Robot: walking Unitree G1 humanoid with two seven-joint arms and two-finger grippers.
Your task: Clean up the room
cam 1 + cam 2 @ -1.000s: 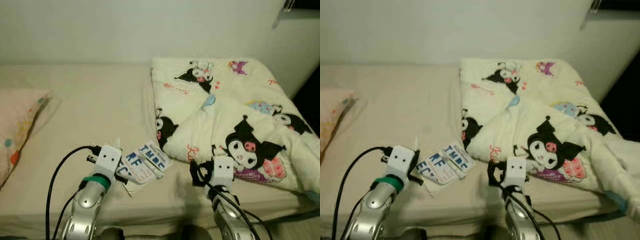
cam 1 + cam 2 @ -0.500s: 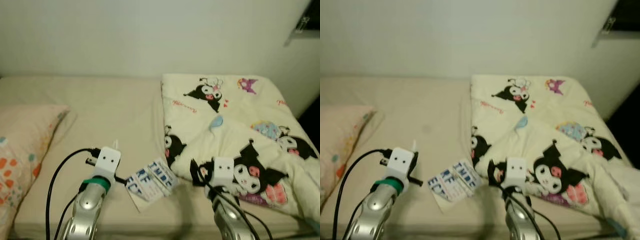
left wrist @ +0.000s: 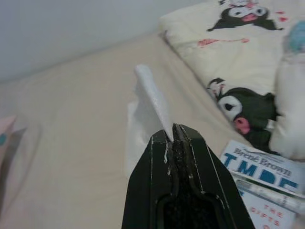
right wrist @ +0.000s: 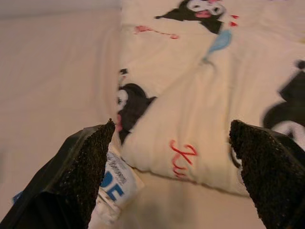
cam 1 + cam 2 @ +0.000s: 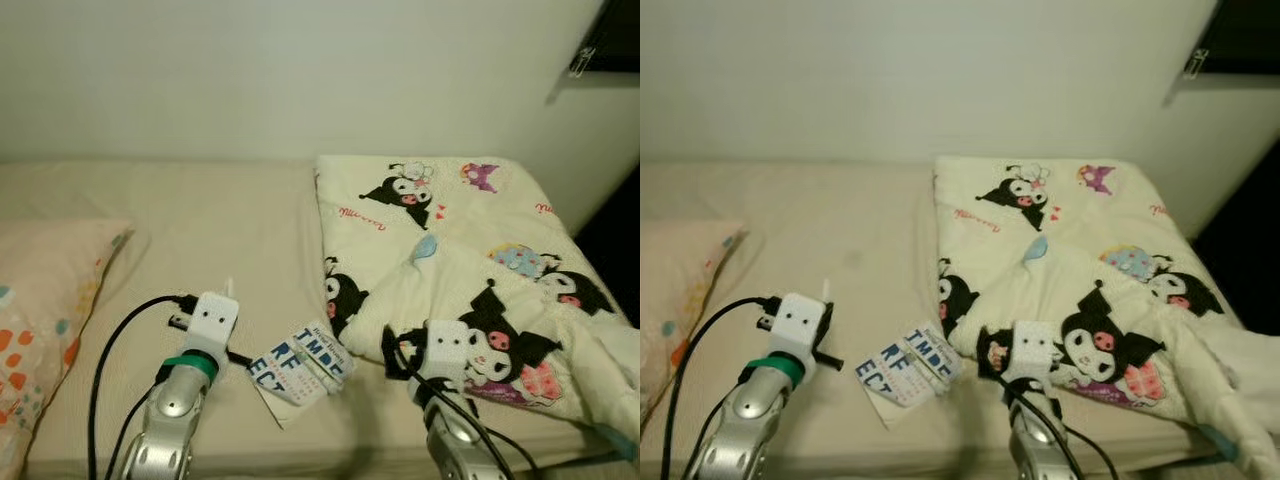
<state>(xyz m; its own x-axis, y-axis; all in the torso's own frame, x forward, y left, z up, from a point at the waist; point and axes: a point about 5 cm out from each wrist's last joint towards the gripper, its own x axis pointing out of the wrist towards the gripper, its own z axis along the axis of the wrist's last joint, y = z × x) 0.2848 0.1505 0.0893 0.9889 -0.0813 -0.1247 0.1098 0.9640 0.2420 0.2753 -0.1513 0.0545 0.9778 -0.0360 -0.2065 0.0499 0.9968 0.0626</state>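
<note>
Left eye view: blanket [image 5: 470, 240] beside book [image 5: 300, 362].

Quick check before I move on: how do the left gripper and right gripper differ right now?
The left gripper is shut, pinching a thin white sheet of paper; the right gripper is wide open and holds nothing. The left gripper hangs over the bare beige mattress beside the book; the right gripper hangs at the edge of the cartoon-print blanket. Both reach forward over the bed's near edge.
</note>
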